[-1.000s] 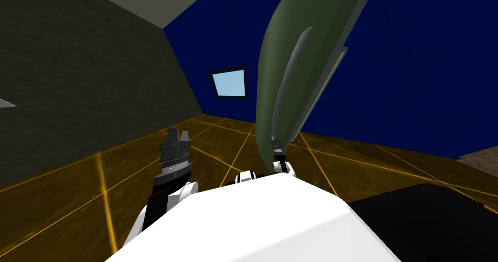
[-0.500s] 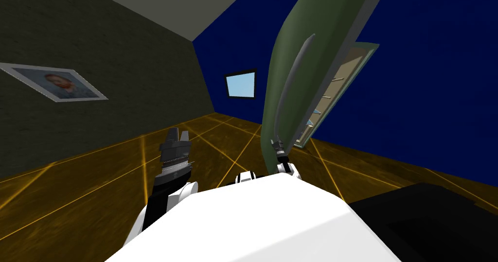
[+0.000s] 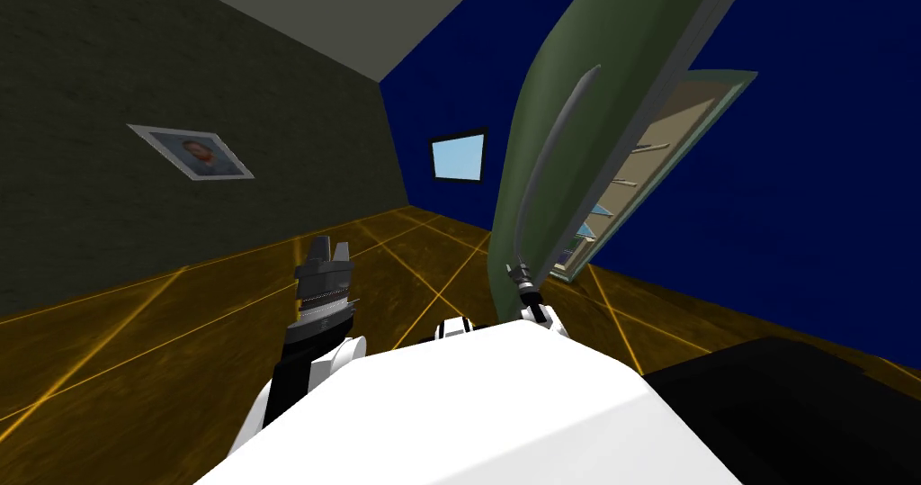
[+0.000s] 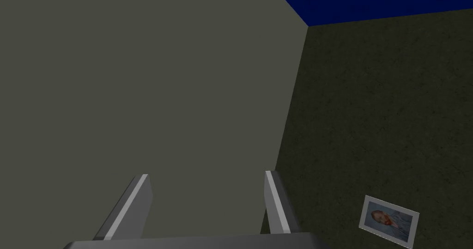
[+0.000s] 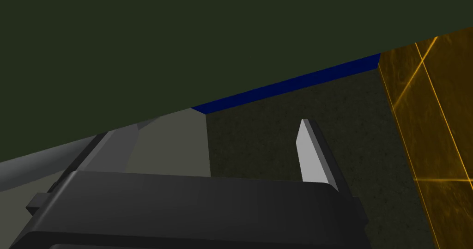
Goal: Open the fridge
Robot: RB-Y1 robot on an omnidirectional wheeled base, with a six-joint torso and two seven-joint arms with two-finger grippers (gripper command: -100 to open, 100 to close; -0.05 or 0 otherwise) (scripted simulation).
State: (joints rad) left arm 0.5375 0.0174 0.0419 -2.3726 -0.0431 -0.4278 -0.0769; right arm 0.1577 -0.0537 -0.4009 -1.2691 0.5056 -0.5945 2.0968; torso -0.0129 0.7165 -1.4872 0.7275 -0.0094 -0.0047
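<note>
Step in hand: swinging the door open.

- The green fridge door (image 3: 585, 84) stands partly ajar. Its free edge is well apart from the fridge body (image 3: 719, 88), and shelves (image 3: 643, 169) show in the gap.
- The right gripper (image 3: 522, 275) sits at the lower end of the long grey handle (image 3: 550, 151), low on the door's front.
- In the right wrist view its fingers (image 5: 314, 154) are spread, not pinching. The handle bar comes in at the outer side of one finger; you cannot tell whether it is touching or just beside.
- The right arm reaches forward from low down, with the hand close against the door's face.
- The left gripper (image 3: 326, 255) is raised off to the left above the floor (image 3: 135, 354), fingers spread and holding nothing.

Next move, as a judgement: the door looks well short of fully open. Carry the handle's lower end further round the door's arc, away from the fridge body. Watch the contact, since spread fingers could slide off the bar.
</note>
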